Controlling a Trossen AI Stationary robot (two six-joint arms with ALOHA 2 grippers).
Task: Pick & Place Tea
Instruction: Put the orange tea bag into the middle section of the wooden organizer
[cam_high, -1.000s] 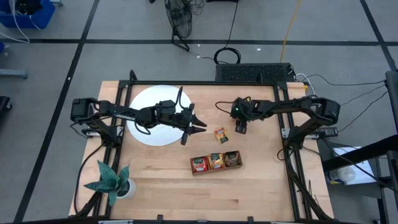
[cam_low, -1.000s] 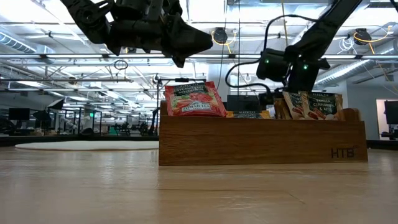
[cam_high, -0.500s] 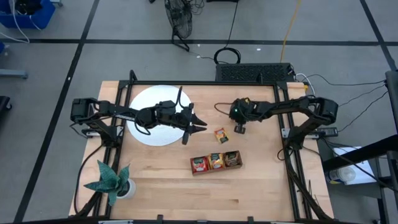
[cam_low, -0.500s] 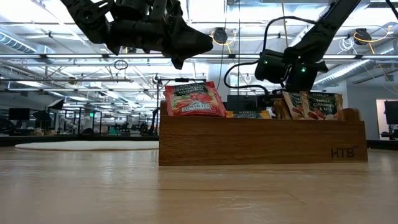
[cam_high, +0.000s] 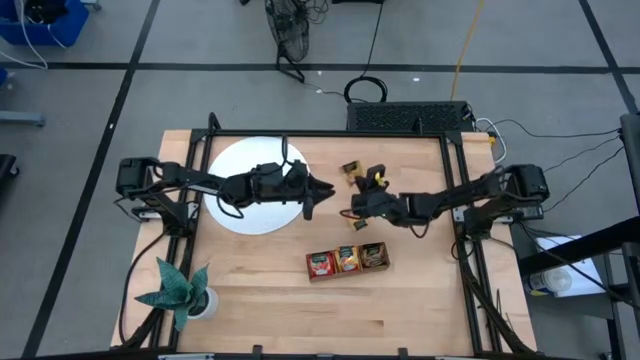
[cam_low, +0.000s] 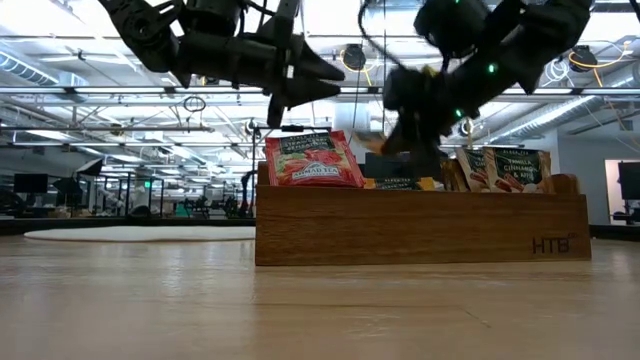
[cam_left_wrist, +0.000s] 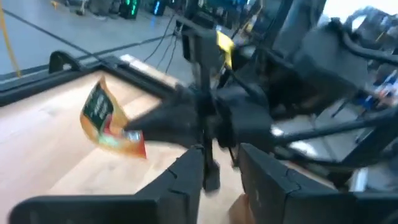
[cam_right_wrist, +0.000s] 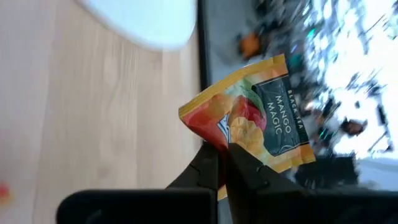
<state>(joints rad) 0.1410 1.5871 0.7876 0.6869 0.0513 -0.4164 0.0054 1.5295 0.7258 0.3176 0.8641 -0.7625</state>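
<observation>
One sachet (cam_right_wrist: 249, 130) is pinched in the closed right gripper (cam_right_wrist: 217, 155), lifted clear of the table (cam_high: 260, 290) between disc (cam_high: 235, 215) and tray (cam_high: 347, 272). Three tray slots look stocked already. "Mango Magic" is only readable in the right wrist view. Left gripper (cam_high: 308, 200) is parked by the disc, probably part open; hard to tell.

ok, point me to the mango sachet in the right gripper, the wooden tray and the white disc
mango sachet (cam_right_wrist: 264, 115), right wrist view, on its printed face.
right gripper (cam_right_wrist: 219, 163), right wrist view, between its fingertips pinching the sachet.
wooden tray (cam_low: 420, 228), low view, on its front wall.
white disc (cam_high: 232, 160), high view, on its bare top.
</observation>
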